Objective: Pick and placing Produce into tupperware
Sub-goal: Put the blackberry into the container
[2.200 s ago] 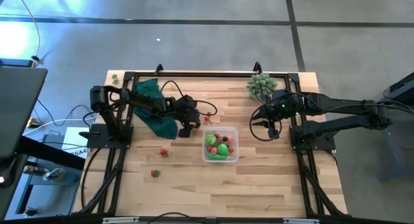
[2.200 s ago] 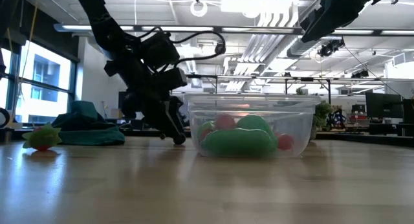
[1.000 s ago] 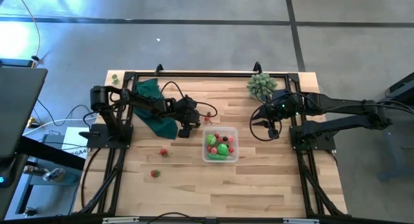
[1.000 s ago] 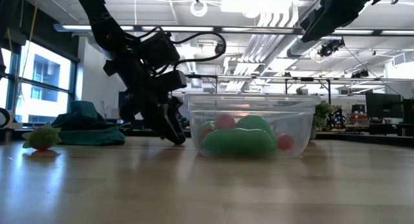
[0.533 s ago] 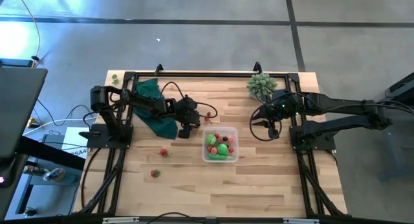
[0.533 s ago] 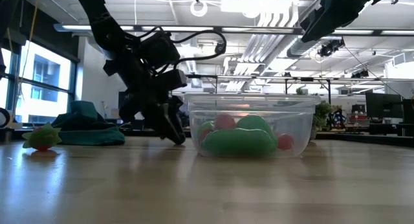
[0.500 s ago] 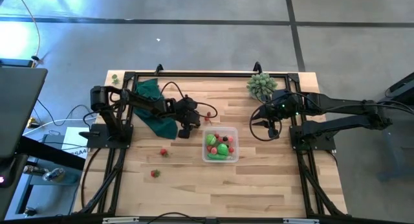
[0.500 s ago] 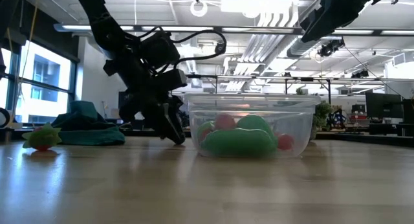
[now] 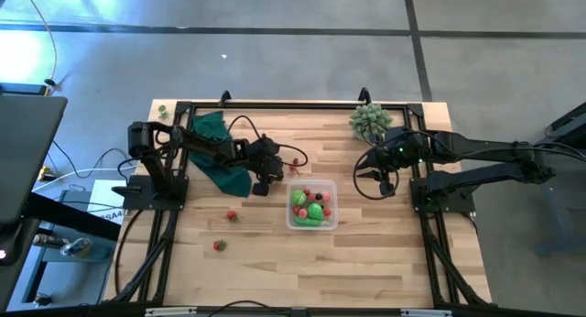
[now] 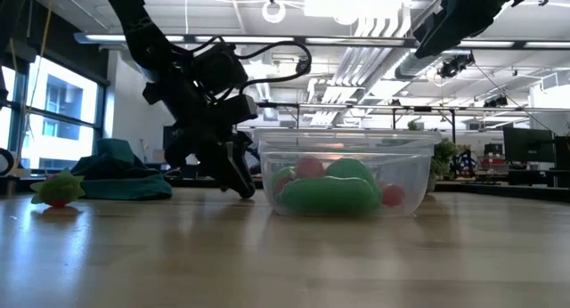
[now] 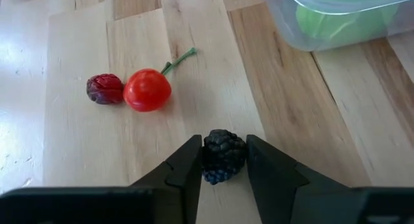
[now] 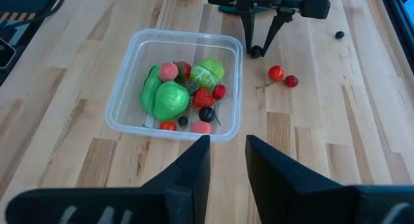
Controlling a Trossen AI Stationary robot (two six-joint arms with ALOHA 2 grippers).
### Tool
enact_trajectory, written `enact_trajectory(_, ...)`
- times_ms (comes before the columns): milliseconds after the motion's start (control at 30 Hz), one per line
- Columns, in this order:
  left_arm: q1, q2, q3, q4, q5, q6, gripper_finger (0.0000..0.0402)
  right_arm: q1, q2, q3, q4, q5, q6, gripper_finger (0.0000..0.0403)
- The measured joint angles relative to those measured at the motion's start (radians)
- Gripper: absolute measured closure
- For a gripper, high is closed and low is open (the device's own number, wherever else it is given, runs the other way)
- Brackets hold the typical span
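Between the left gripper (image 11: 223,160) fingers sits a blackberry (image 11: 224,155) on the table, jaws closed around it, just beside the tupperware (image 9: 311,205). Its round, bumpy body could squirt out on lifting. Right gripper (image 12: 226,153) hovers open, empty.

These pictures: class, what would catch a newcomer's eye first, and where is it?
Most striking is the clear tupperware at the table's middle, heaped with bright green and red produce. Just beside it, the left hand is down at the wood, its fingers closed on a blackberry, with a red cherry lying close by. The right hand waits open above.
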Motion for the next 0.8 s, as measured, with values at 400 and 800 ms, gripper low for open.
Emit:
enact_trajectory(400,0.000,0.000,0.000,0.011,-0.008,-0.015,0.0302,0.000,0.000,0.000,0.000,0.000,0.000,0.0313)
enact_trajectory(800,0.000,-0.166,0.000,0.039,-0.059,-0.023,0.0302,0.000,0.000,0.000,0.000,0.000,0.000,0.0313)
